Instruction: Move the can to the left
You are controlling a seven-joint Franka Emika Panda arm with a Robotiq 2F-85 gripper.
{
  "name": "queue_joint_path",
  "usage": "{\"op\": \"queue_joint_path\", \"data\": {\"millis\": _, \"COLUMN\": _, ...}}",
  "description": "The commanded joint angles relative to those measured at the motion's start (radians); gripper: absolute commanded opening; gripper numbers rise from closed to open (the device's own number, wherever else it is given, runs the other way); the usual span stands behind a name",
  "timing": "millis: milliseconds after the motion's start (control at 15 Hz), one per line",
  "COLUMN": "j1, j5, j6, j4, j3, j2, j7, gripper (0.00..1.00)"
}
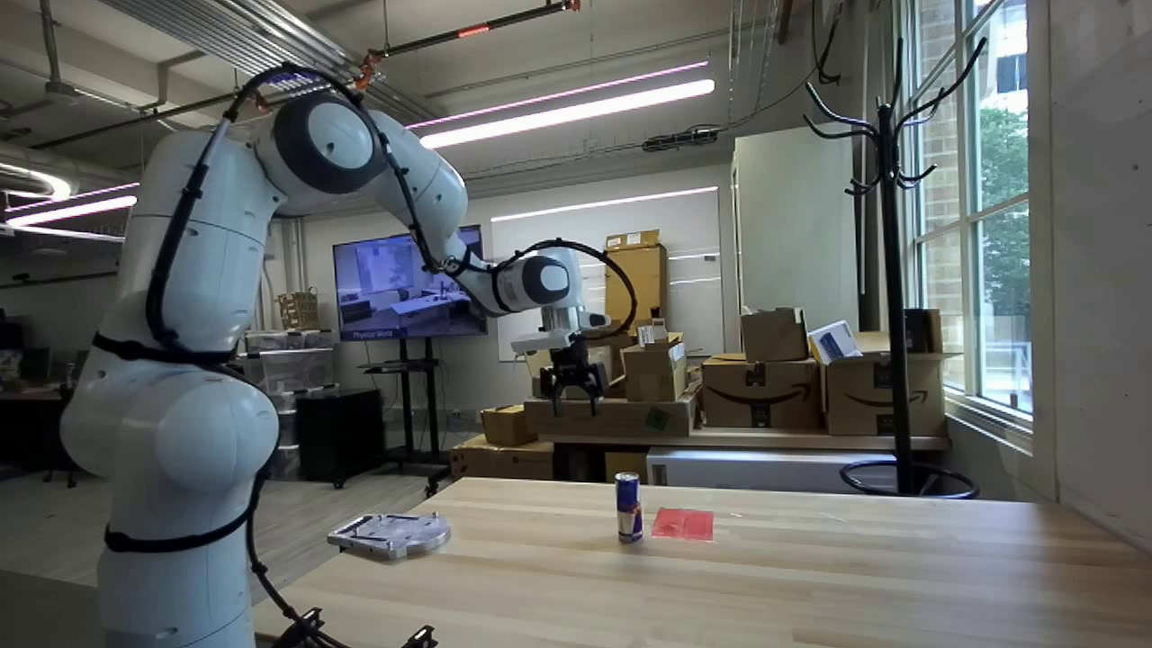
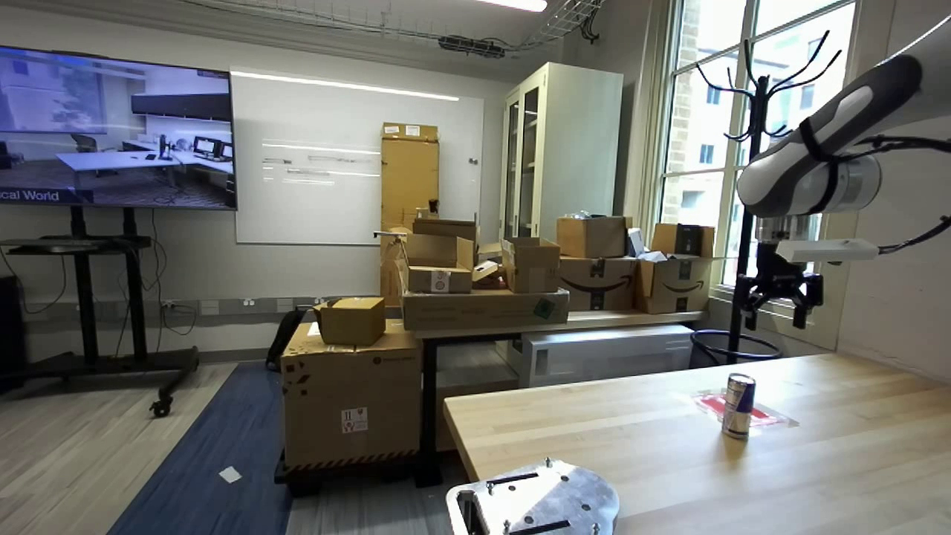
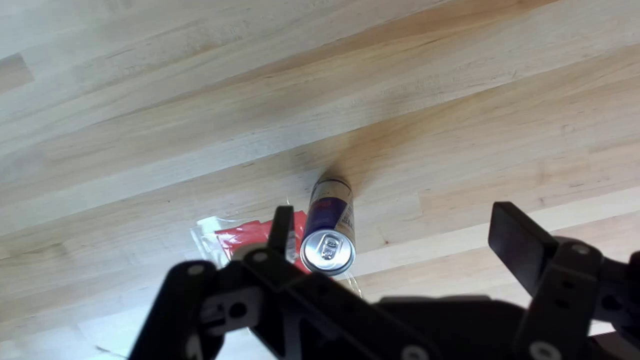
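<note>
The can stands upright on the wooden table, slim, blue-purple with a paler lower part. It also shows in an exterior view and in the wrist view, where its silver lid faces the camera. My gripper is open and empty, well above the table and the can; it also shows in an exterior view. In the wrist view the fingers are wide apart, and the can appears between them, closer to the left finger. Nothing touches the can.
A flat red packet with clear edges lies on the table right beside the can. A silver metal plate sits at a table edge. A black coat stand and cardboard boxes stand beyond the table.
</note>
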Motion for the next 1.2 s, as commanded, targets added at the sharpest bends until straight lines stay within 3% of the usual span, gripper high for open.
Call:
{"op": "queue_joint_path", "data": {"millis": 0, "j1": -0.031, "j5": 0.056, "j6": -0.034, "j4": 0.141, "j3": 0.01, "j2": 0.125, "j7": -0.068, "gripper": 1.0}}
{"op": "queue_joint_path", "data": {"millis": 1133, "j1": -0.081, "j5": 0.058, "j6": -0.135, "j4": 0.448, "j3": 0.038, "j2": 0.419, "j7": -0.094, "gripper": 1.0}}
